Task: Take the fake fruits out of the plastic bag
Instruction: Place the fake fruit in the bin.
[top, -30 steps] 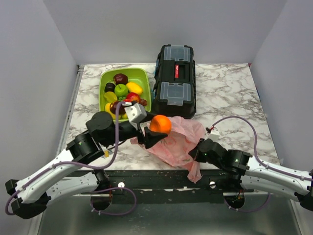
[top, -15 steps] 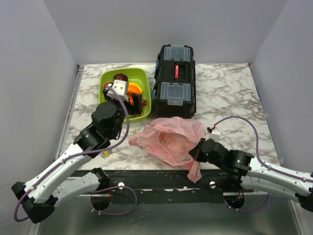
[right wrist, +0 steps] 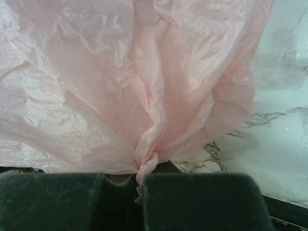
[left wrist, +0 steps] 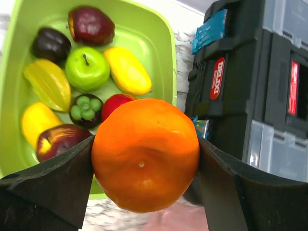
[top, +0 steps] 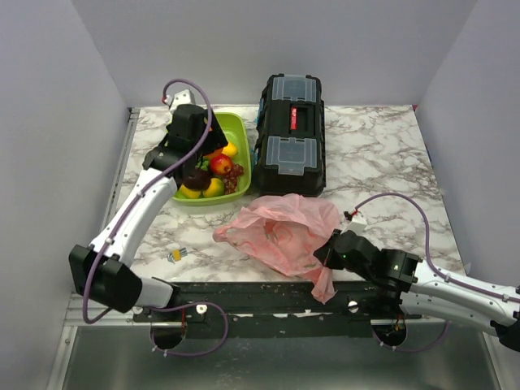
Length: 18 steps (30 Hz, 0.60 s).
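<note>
A: Where was the orange (left wrist: 144, 154) at that moment?

B: Clear of the plastic bag (top: 284, 231). The left tool (left wrist: 144, 192) was clamped on it, one finger against each side, and it hung over the lime-green tray (left wrist: 161, 53). A second before, that tool had held it just above the bag's mouth. It had since swung out to the tray, with the black toolbox (top: 291, 134) just to its right.

A: So that fruit was done?

B: Nearly, I judged. It was lifted out but not yet let go. Under the tool lay other fruit, a red-yellow apple (left wrist: 60, 142) and a green apple (left wrist: 86, 67) among them.

A: And the bag?

B: It had hardly shifted. The right tool (right wrist: 137, 185) had its fingers together on a twisted pinch of the film, near the front edge of the bench (top: 382, 154). Ahead of that tool the bag spread slack, crumpled, pink and translucent.

A: Anything left inside?

B: I couldn't tell through the folds.

A: How did the orange look?

B: Round and glossy, with a small dimple facing the wrist camera. It filled the whole gap between the fingers.
</note>
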Tool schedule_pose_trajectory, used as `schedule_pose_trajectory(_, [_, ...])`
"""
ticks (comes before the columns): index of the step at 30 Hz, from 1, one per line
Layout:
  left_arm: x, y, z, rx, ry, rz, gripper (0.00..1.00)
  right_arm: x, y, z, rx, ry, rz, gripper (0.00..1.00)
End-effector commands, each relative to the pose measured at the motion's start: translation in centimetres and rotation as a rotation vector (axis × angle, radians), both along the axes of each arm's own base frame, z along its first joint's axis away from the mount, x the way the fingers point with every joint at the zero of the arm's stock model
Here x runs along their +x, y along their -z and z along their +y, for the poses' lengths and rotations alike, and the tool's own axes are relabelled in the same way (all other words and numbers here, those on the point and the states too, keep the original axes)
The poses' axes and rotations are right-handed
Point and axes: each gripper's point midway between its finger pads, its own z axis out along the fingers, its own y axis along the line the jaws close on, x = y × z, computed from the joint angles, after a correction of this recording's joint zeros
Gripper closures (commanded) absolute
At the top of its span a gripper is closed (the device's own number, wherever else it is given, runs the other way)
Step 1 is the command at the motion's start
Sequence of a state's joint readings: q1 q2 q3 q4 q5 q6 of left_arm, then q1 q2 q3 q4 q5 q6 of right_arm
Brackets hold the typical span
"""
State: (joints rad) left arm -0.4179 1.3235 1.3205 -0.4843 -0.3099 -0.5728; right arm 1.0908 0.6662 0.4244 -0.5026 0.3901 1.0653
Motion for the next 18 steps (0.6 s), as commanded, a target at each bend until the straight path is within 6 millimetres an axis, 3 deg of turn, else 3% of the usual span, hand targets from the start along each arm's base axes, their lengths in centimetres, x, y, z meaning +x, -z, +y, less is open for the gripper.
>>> schedule_pose_trajectory(1, [1.3,4.3,-0.3,-0.331,-0.091,0.252,1.0,0.3,-0.5,0.0,-0.006,0.007,-0.012,0.99])
schedule_pose_trajectory(5, [3.6,5.5,-0.2,-0.471,-0.127,0.309,1.0,0.2,-0.5,-0.2,-0.004,0.01,-0.01,0.99])
schedule_pose_trajectory(9, [5.8,6.2,1.3,-0.418,-0.169,0.292,1.0,0.1,-0.6,-0.6,0.003,0.024,-0.013,0.99])
schedule_pose_trajectory(13, [6.4,8.4,2.8,-0.413,-0.192,0.337,0.97,0.2,-0.9,-0.9,0.011,0.037,-0.021,0.99])
schedule_pose_trajectory(18, [7.0,11.3,4.6,-0.424,-0.234,0.378,0.77,0.4,-1.1,-0.7,0.009,0.033,-0.025,0.99])
